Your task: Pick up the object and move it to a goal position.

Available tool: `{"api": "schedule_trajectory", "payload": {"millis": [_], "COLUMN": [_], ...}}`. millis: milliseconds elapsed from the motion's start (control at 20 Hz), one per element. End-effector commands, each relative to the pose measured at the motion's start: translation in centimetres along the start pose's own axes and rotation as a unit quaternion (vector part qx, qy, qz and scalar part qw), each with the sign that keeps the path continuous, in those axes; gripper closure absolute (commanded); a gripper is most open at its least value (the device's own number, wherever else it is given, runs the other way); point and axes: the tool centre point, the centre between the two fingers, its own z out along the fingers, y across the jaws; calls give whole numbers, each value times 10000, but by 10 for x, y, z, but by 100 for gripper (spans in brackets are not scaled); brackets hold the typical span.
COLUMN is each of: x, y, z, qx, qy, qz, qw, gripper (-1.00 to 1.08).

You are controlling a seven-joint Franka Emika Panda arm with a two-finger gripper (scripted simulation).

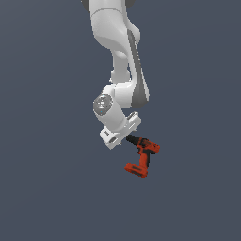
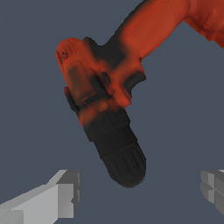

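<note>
Two grey fingertips [image 2: 65, 192] frame the wrist view, spread wide with nothing between them. Just ahead of the gripper [image 2: 139, 192] lies the drill [image 2: 105, 87], its black chuck [image 2: 120, 153] pointing back toward the open jaws, handle and battery base [image 1: 136, 169] trailing away. I'd ease the hand forward past the chuck and close on the red body, where the grip looks steadier.

I see the drill [image 1: 142, 156] as a small red-orange pistol-shaped tool with a black chuck and a wide flat battery base. In the exterior view its chuck points up toward that view's left, the handle sloping down to the base.
</note>
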Motion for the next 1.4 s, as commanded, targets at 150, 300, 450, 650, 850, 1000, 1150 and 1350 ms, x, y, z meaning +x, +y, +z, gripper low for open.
{"api": "schedule_trajectory", "payload": {"millis": [150,300,450,650,850,1000,1150,1350], "x": [3,5,7,9,11,12,12,12], "y": [-3,-5,-7,-9,-10,-11,-11,-11], "z": [10,14,18,21,23,24,24,25], "qx": [303,456,585,713,799,839,860,858], "qy": [186,310,434,579,691,749,780,776], "qz": [-520,-797,-1042,-1302,-1485,-1574,-1622,-1615], "qw": [9980,9953,9919,9872,9832,9811,9799,9801], "gripper": [-100,-100,-100,-100,-100,-100,-100,-100]}}
